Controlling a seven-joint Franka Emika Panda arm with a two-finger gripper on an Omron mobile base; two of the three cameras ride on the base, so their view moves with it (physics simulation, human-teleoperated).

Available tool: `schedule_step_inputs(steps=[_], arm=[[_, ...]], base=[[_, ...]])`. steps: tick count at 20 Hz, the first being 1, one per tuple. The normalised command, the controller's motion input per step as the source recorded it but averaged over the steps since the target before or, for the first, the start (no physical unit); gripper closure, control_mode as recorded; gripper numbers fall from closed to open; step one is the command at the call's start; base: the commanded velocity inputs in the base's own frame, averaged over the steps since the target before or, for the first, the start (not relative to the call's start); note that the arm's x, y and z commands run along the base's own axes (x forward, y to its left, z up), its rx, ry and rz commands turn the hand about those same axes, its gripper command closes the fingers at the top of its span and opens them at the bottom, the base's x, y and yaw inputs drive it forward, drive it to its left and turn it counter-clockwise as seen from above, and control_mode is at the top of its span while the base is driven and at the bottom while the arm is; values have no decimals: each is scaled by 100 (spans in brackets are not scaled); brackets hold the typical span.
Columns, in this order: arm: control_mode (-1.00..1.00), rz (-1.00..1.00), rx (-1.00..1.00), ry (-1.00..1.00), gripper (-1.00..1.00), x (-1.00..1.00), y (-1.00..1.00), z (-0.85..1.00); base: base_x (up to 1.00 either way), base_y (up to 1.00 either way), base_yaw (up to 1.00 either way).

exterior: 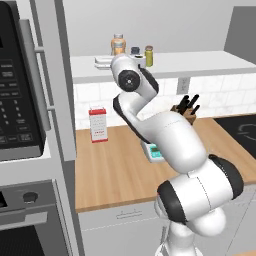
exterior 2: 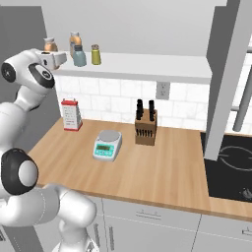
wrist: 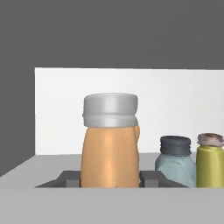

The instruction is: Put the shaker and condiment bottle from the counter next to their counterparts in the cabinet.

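Two dark fingertips (wrist: 70, 178) of the tool (wrist: 110, 179) are pressing against the sides of the condiment bottle (wrist: 110, 151), so the tool is gripping it narrowly just above the cabinet (exterior 2: 147, 66) bottom board. In the hand view the bottle is standing upright, its pale grey top rising in front of the plain back wall. In that same view a grey-teal shaker (wrist: 175, 159) with a dark cap is sitting just beside it, and the olive-yellow shaker (wrist: 211, 159) is standing next to that, close enough that I cannot tell whether they are touching.

From the right base view, the tool (exterior 2: 49, 55) is reaching over the left end of the cabinet board, where the wider orange bottle (exterior 2: 75, 42), the grey-teal shaker and the olive-yellow shaker are grouped away from the front edge.

Below, on the wooden surface (exterior 2: 147, 172), a red-trimmed box grater (exterior 2: 71, 114) is standing near the back left corner, a digital kitchen scale (exterior 2: 107, 144) is resting toward the middle, and a knife block (exterior 2: 146, 124) is sitting near the back edge. At the right end of the surface a black cooktop (exterior 2: 229, 167) is lying flush.
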Motion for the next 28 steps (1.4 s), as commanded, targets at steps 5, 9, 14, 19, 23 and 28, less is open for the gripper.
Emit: schedule_step_inputs(steps=[5,9,14,19,23,28], arm=[[-100,0,-7,-7,100,25,12,0],[-100,-3,-1,0,100,41,0,0],[-100,-4,5,0,100,39,1,0],[-100,0,9,0,100,24,14,0],[-100,-2,4,0,100,30,13,0],[-100,-4,0,0,100,38,8,0]], base=[[0,0,0],[0,0,0],[0,0,0],[0,0,0],[0,0,0],[0,0,0]])
